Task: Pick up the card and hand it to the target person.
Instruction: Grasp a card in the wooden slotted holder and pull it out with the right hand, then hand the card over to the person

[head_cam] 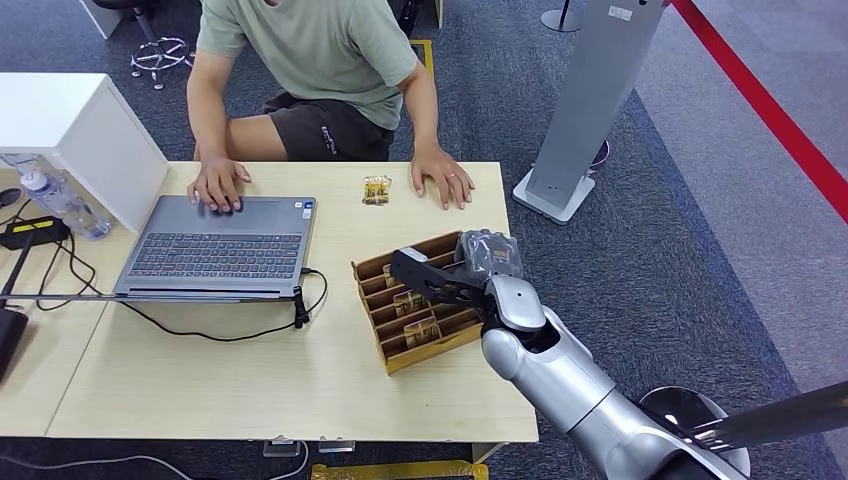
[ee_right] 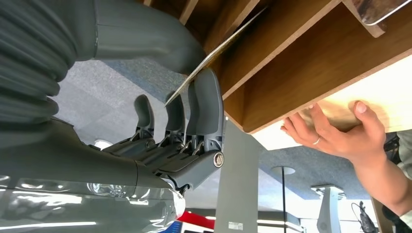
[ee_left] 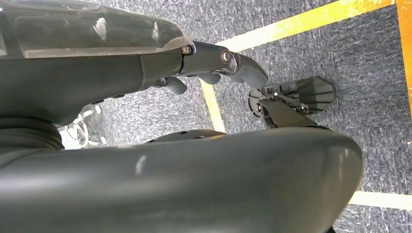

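A wooden card rack (head_cam: 400, 352) stands on the light table (head_cam: 250, 380), with several cards (head_cam: 421, 329) upright in its slots. My right hand (head_cam: 462, 272) reaches over the rack's far end. In the right wrist view the right hand (ee_right: 184, 126) pinches a thin card (ee_right: 218, 46), seen edge-on, between its thumb and fingers (ee_right: 206, 97), the card lifted out of its slot. The person (head_cam: 320, 60) sits across the table, one hand (head_cam: 443, 177) flat on the table near the rack. My left hand (ee_left: 214, 68) hangs over the floor, holding nothing.
An open laptop (head_cam: 220, 245) lies left of the rack, the person's other hand (head_cam: 217, 185) on it, its cable (head_cam: 200, 330) trailing on the table. A small yellow card (head_cam: 376, 189) lies near the far edge. A white box (head_cam: 80, 140), a bottle (head_cam: 55, 200) and a grey stand (head_cam: 590, 100) are nearby.
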